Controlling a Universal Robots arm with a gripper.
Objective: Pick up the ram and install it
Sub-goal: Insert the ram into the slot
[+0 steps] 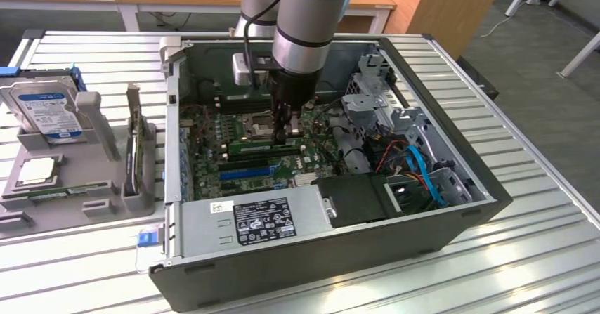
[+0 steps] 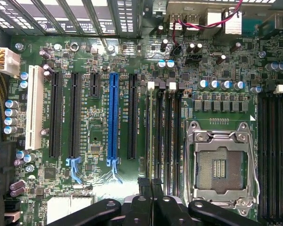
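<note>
On the exterior view's left, a grey moulded holder tray [image 1: 28, 219] lies on the ribbed metal counter [image 1: 525, 258]. In it, a silver hard drive with a blue-and-white label [image 1: 45, 110] stands propped up. A square silver processor chip [image 1: 38, 170] lies flat just in front of the drive.

Beside the tray sits the open dark-grey computer case [image 1: 328, 272], its side panel off and the green motherboard [image 1: 211, 142] [image 2: 99, 56] exposed. A silver power supply box with a black label [image 1: 258, 219] fills the near edge of the case.

Over the middle of the board the grey arm reaches straight down. Its black gripper [image 1: 281, 137] [image 2: 150, 184] has the fingers pressed almost together, pinching the top edge of the ram [image 1: 253, 146]. The ram, a long, narrow green circuit-board stick, stands on edge at a memory slot, just beside the empty silver processor socket [image 1: 263, 121] [image 2: 221, 165]. The exterior view does not show whether the stick is fully seated. In the wrist view the black fingers sit in line with the dark memory slots, between the socket and a long blue expansion slot [image 2: 113, 117].

Towards the exterior view's right, inside the case, are a grey metal drive cage [image 1: 375, 107] and a bundle of blue and orange cables [image 1: 422, 170].
</note>
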